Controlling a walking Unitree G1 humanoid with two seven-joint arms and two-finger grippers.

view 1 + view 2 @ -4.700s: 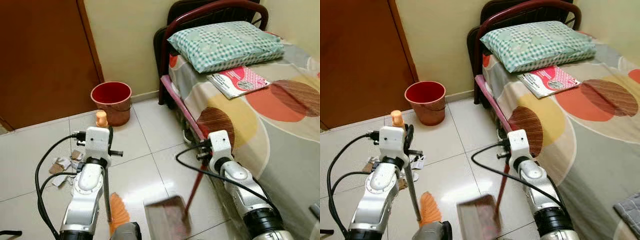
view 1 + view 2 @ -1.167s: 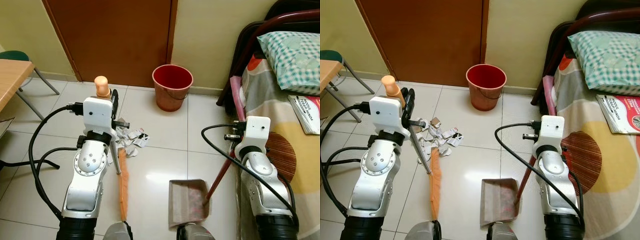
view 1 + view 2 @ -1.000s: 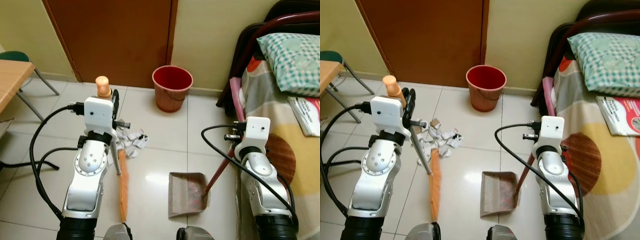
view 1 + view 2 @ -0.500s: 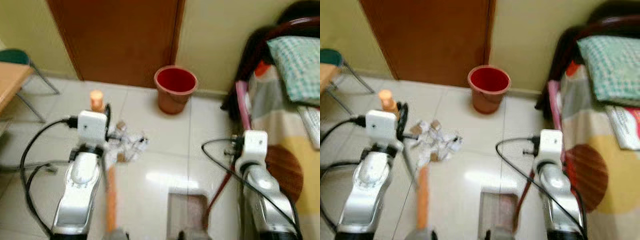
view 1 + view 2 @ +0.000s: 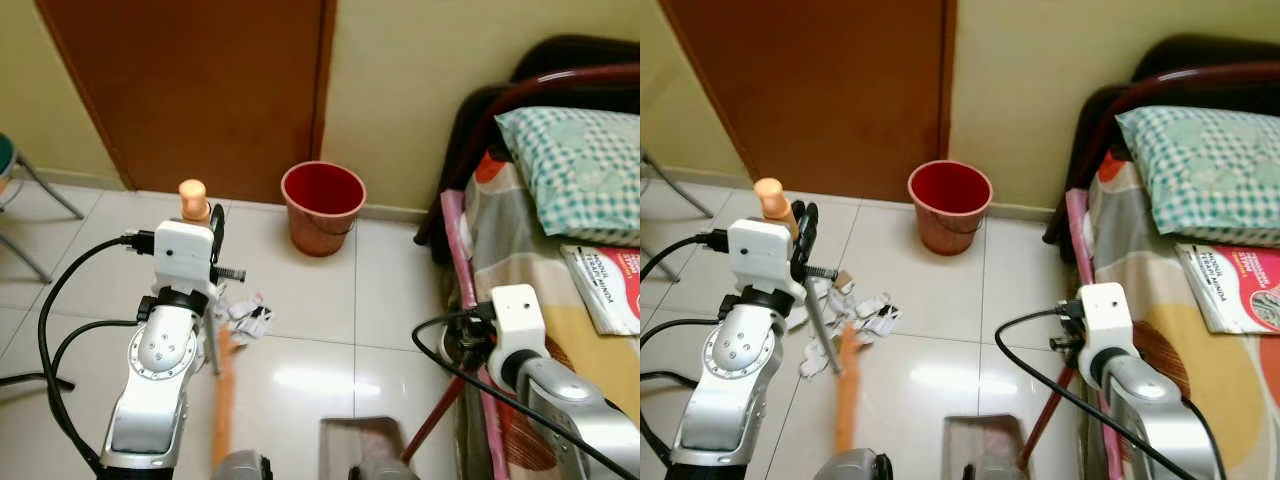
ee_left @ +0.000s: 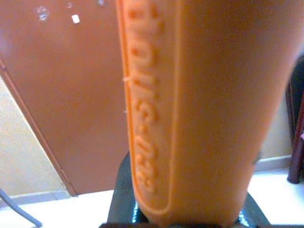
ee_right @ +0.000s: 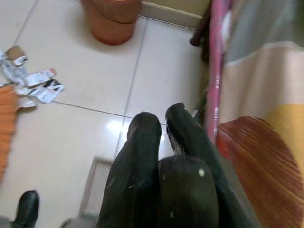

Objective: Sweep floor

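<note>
— Where was the broom (image 5: 847, 385)?
— Clamped in the left gripper (image 5: 806, 232), bristles on the tiles by the paper scraps (image 5: 862, 311).
— And the right gripper (image 7: 164, 124)?
— Closed around the dustpan (image 5: 982, 441) handle, arm low beside the bed (image 5: 1200, 290).

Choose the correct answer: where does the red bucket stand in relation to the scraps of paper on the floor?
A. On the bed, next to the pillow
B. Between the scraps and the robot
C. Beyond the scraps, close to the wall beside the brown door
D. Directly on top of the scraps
C: the red bucket stands by the wall beside the brown door, farther from the robot than the paper scraps on the tiles.
</note>
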